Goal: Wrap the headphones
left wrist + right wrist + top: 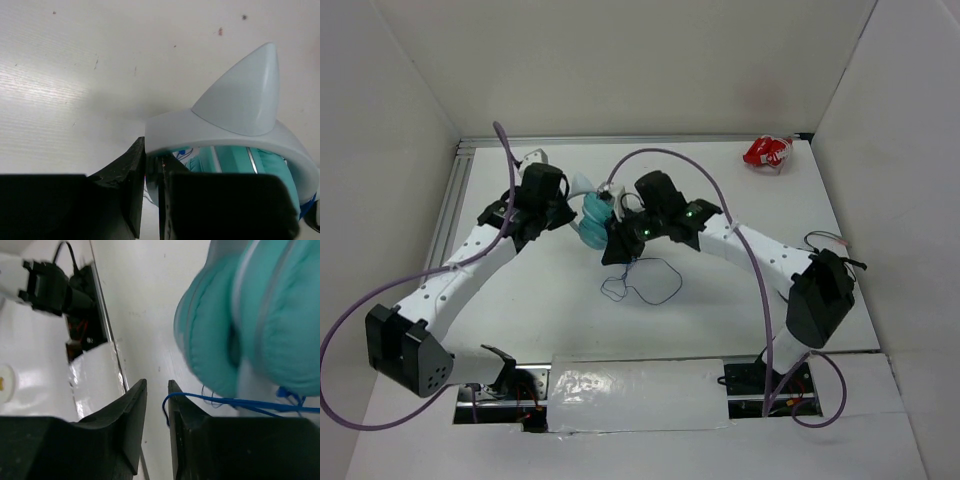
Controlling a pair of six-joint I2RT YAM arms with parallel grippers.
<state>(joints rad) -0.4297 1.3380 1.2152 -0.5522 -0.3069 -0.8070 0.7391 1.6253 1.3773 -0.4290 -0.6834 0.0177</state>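
**Item 1. Near edge.** A shiny taped patch lies on the worktop between the two arm bases.

**Item 2. Cord.** Thin and dark blue, it lies in a slack open loop on the worktop. The loop sits on the near side of the headphones and just nearer than the right gripper. Its upper run rises to the ear cups.

**Item 3. Right gripper.**
- Jaws: a narrow gap, not closed. The cord crosses that gap and bends round one finger. It looks laid across rather than pinched.
- Relation: the ear cups hang just beyond and to one side of the jaws, with the cord running from them straight to the gap.
- This is the arm nearer the cord.

**Item 4. Headphones.** They sit mid-worktop, between the two grippers. The teal cups are pressed together, and the white headband arches away toward the left arm.

**Item 5. Left gripper.** The jaws are clamped on the edge of the headband, below a pointed ear. This steadies the set.

**Item 6. Red and white object.** Far right corner, well apart from the rest and uninvolved.

**Assessment.** The winding probably falls to the right arm. The loose length trails toward the bases, so it would have to be gathered from the near side and carried round the cups.
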